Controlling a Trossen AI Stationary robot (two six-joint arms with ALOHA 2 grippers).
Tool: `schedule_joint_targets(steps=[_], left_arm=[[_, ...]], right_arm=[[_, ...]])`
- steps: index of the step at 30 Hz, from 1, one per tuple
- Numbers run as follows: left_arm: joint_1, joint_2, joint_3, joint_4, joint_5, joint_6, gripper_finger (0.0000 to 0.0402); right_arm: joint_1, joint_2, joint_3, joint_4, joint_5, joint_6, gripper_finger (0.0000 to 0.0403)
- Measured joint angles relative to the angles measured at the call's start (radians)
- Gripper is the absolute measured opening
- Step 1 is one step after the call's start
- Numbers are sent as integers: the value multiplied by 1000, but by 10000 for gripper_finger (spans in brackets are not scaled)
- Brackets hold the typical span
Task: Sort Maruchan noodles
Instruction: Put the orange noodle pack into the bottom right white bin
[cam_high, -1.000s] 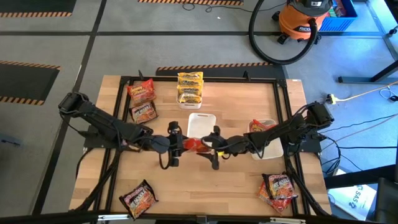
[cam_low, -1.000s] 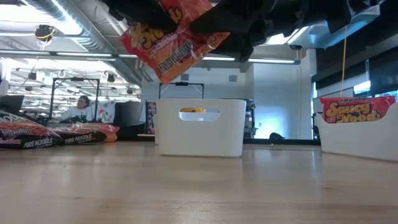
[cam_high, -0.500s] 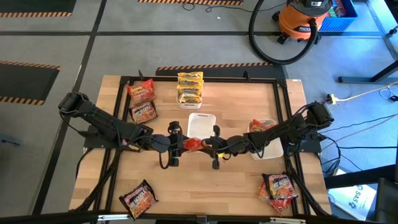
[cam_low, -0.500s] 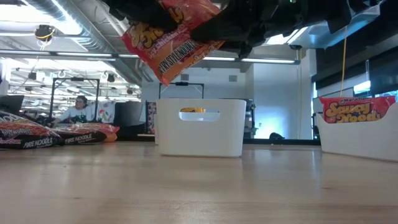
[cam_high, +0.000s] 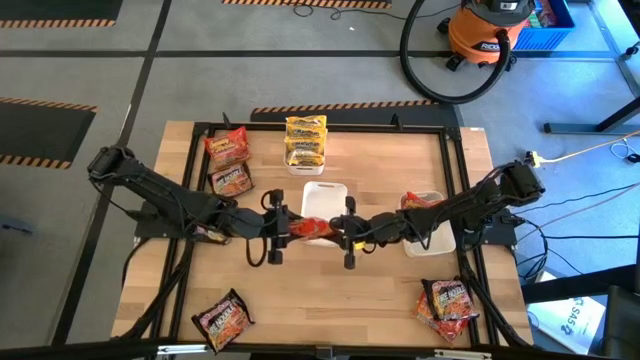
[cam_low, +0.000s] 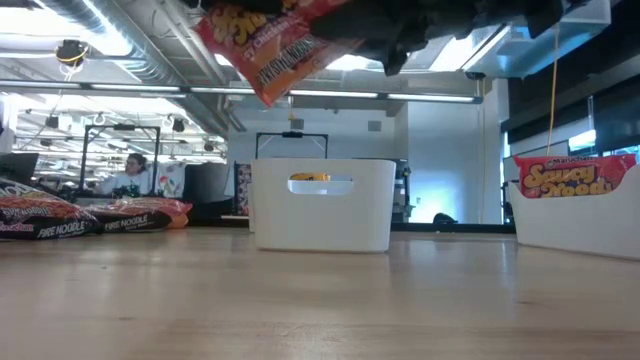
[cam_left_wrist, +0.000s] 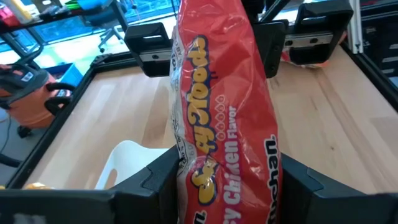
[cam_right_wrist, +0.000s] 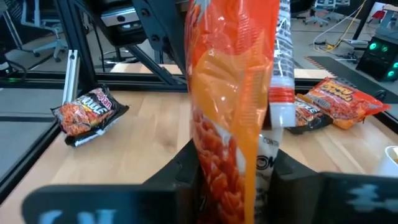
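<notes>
Above the bench (cam_high: 380, 290), the left claw (cam_high: 283, 222) and right claw (cam_high: 340, 228) both grip 1 red-orange Maruchan noodle packet (cam_high: 312, 228) between them.

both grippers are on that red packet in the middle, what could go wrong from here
1. The left gripper and right gripper both clamp the red-orange packet in mid-air; if they pull apart, the wrapper might tear.
2. If both let go together, it may drop beside the white tray rather than into it.
3. The two wrists sit very close, so they could bump.
</notes>
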Motion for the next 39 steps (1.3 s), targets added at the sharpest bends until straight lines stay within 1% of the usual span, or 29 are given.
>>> schedule_joint_targets(steps=[3,6,8,11,14,17,22,25,27,29,32,35,37,39], left_arm=[[11,3,0,9,-18,-10,175],[27,5,-1,8,10,-9,183],[32,4,-1,11,34,-4,196],[32,3,-1,18,37,8,221],[25,-15,-1,2,20,18,240],[15,-58,-1,-32,18,18,245],[-12,-136,-1,-193,18,15,244],[-18,-167,-26,-212,13,-2,244],[-19,-190,-68,-149,9,2,243],[-15,-207,-128,-50,4,29,243],[-1,-212,-221,149,4,96,243],[12,-201,-299,355,7,127,243],[23,-184,-342,459,9,135,243],[35,-168,-359,536,-10,122,243]], right_arm=[[0,-2,-1,-4,3,1,73],[0,-1,-3,-4,5,5,73],[1,0,-7,-14,4,5,71],[2,2,-8,-22,-1,-6,71],[2,0,-8,-16,2,-37,73],[2,-45,-8,-67,29,-48,73],[3,-167,-8,-250,94,-66,74],[2,-237,-35,-258,110,-65,75],[2,-276,-68,-238,114,-65,75],[1,-310,-115,-191,115,-68,75],[1,-334,-193,-19,93,-95,75],[1,-330,-255,141,55,-117,75],[1,-322,-281,225,51,-123,75],[1,-307,-294,283,40,-135,75]])
